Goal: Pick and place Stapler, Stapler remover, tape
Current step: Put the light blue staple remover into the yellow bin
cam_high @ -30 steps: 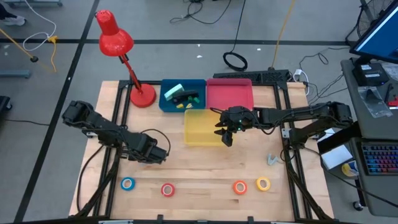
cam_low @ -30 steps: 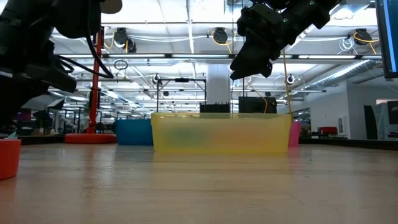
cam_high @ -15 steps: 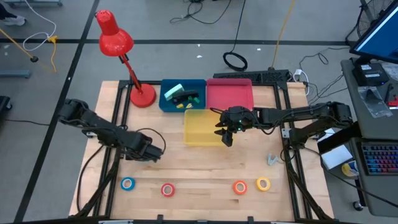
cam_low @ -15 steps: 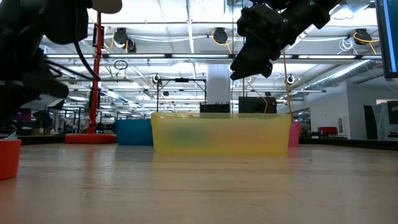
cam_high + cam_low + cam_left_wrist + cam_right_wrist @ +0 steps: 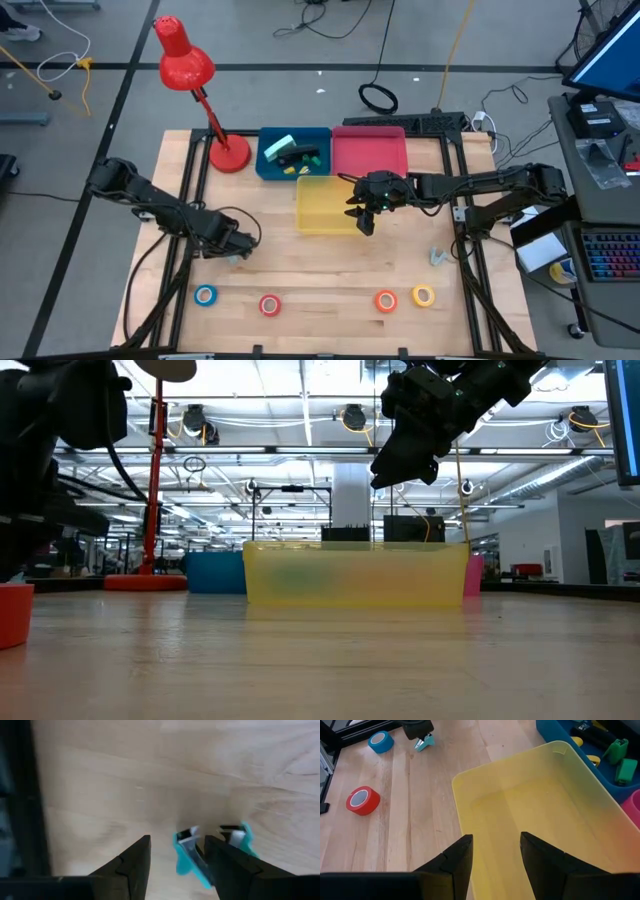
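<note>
Four tape rolls lie in a row at the near edge of the table [image 5: 300,260]: blue tape [image 5: 205,295], red tape [image 5: 269,304], orange tape [image 5: 386,300], yellow tape [image 5: 423,296]. Behind them the left gripper [image 5: 238,252] has its jaws part open over a small teal stapler remover [image 5: 192,851]. The yellow bin [image 5: 325,204] looks empty; the right gripper [image 5: 364,222] hangs over it, jaws apart. Farther back, the blue bin [image 5: 293,154] holds green, yellow and dark things, beside a pink bin [image 5: 369,155] and a red lamp [image 5: 190,70].

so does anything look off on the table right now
the teal plastic staple remover sits skewed at the left gripper, mostly off to one side instead of centred in it. nothing else stands out
</note>
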Available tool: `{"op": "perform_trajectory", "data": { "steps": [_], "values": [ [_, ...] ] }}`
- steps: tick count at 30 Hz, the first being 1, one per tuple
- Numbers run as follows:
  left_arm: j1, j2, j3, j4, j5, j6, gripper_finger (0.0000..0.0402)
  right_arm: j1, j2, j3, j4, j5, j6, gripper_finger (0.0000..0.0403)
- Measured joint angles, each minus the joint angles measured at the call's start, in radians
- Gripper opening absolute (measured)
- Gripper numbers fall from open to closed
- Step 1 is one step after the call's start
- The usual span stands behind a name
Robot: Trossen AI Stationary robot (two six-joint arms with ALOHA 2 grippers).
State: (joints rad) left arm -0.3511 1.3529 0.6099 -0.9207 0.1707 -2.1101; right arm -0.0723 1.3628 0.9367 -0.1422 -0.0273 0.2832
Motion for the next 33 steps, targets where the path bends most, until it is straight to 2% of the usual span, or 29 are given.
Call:
{"op": "perform_trajectory", "data": {
  "steps": [4, 8, 11, 17, 25, 29, 33],
  "values": [
    [0.000, -0.004, -0.044, 0.096, -0.017, -0.022, 0.0184, 0.000, 0.000, 0.000, 0.000, 0.000, 0.000, 0.0155],
    [-0.001, -0.003, -0.059, 0.109, -0.033, -0.019, 0.0174, 0.000, 0.000, 0.000, 0.001, 0.000, 0.000, 0.0155],
    [-0.001, -0.003, -0.059, 0.114, -0.057, -0.002, 0.0140, 0.000, 0.000, 0.000, 0.003, 0.000, 0.000, 0.0155],
    [-0.001, -0.002, -0.060, 0.107, -0.090, 0.018, 0.0040, 0.000, 0.000, 0.000, 0.003, 0.000, 0.000, 0.0155],
    [-0.001, -0.046, -0.054, 0.110, -0.100, 0.097, 0.0042, 0.000, 0.000, 0.000, 0.013, 0.000, 0.003, 0.0155],
    [0.000, -0.142, -0.032, 0.215, -0.211, 0.157, 0.0042, 0.000, 0.000, 0.000, 0.036, 0.000, 0.003, 0.0155],
    [0.004, -0.238, -0.032, 0.433, -0.408, 0.268, 0.0038, 0.000, 0.000, 0.000, 0.097, 0.000, 0.037, 0.0155]
  ]
}}
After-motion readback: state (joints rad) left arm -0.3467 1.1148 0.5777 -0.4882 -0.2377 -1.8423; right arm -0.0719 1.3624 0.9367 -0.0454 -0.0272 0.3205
